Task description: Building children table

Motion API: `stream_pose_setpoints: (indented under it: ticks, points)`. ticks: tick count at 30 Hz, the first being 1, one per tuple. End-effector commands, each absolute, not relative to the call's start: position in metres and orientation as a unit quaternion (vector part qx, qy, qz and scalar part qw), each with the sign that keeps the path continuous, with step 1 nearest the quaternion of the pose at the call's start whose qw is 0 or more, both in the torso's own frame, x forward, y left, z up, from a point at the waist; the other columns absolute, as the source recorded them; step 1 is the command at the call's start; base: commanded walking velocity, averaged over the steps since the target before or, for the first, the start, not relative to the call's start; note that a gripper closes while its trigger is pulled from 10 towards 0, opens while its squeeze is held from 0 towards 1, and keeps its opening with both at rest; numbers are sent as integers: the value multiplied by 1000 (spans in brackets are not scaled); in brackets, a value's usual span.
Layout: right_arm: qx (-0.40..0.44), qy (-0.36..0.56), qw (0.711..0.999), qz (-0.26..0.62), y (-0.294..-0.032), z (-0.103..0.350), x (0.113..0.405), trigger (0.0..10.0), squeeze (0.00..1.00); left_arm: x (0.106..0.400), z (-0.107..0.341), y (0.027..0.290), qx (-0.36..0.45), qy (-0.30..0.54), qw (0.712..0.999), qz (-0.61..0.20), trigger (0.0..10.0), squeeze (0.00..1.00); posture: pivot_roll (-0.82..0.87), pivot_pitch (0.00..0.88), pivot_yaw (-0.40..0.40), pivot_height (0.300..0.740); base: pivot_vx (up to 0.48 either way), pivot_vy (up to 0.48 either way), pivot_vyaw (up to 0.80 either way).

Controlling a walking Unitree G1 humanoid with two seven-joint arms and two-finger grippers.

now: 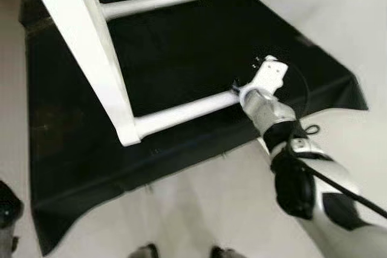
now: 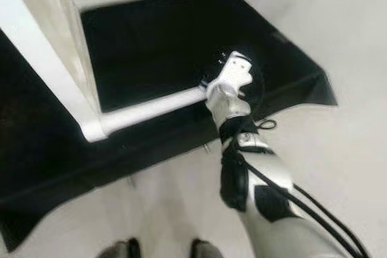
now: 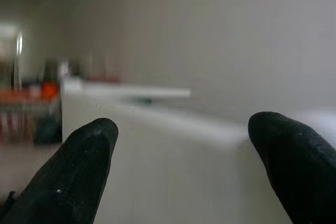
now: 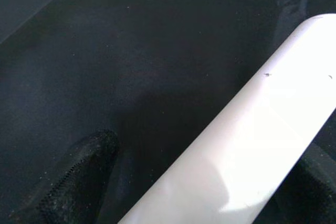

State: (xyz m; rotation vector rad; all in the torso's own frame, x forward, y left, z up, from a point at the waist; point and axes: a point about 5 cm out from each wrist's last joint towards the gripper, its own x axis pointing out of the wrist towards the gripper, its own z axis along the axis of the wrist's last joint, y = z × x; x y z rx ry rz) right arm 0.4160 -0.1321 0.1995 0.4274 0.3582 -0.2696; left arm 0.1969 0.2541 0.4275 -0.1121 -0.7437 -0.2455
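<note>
A white children's table (image 1: 91,46) lies on its side on a black mat (image 1: 181,46). Two round white legs stick out of its underside, the far leg (image 1: 151,3) and the near leg (image 1: 187,110). My right gripper (image 1: 240,84) is at the free end of the near leg. In the right wrist view the near leg (image 4: 247,129) runs between the gripper's black fingers (image 4: 79,182); one finger stands apart from it, so the gripper is open around it. My left gripper (image 3: 181,150) is open with nothing between its fingers, and faces a blurred room.
The mat's edge (image 1: 199,161) runs just in front of the near leg, with pale floor (image 1: 211,209) beyond it and to the right. My feet (image 1: 181,251) stand on that floor. My dark left arm (image 1: 7,209) hangs at the lower left.
</note>
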Motion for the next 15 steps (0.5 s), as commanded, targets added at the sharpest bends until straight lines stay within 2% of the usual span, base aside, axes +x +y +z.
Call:
stream_pose_setpoints:
  ticks: [1,3,10,15]
  points:
    - [208,302,922,-125,-118,143,397,10000,1000,192,425,249,-54,-375,918,-120,10000,0,132,267,-34,740,0,0,0]
    - [207,295,924,-128,-121,145,398,10000,1000,205,406,243,-92,-356,922,-120,10000,0,133,267,-35,740,0,0,0]
    - [207,282,927,-135,-125,149,400,10000,1000,216,389,236,-127,-342,921,-133,10000,0,127,267,-38,740,0,0,0]
    - [251,265,923,-122,-124,159,404,10000,1000,217,386,229,-140,-340,918,-149,10000,0,120,263,-41,740,0,0,0]
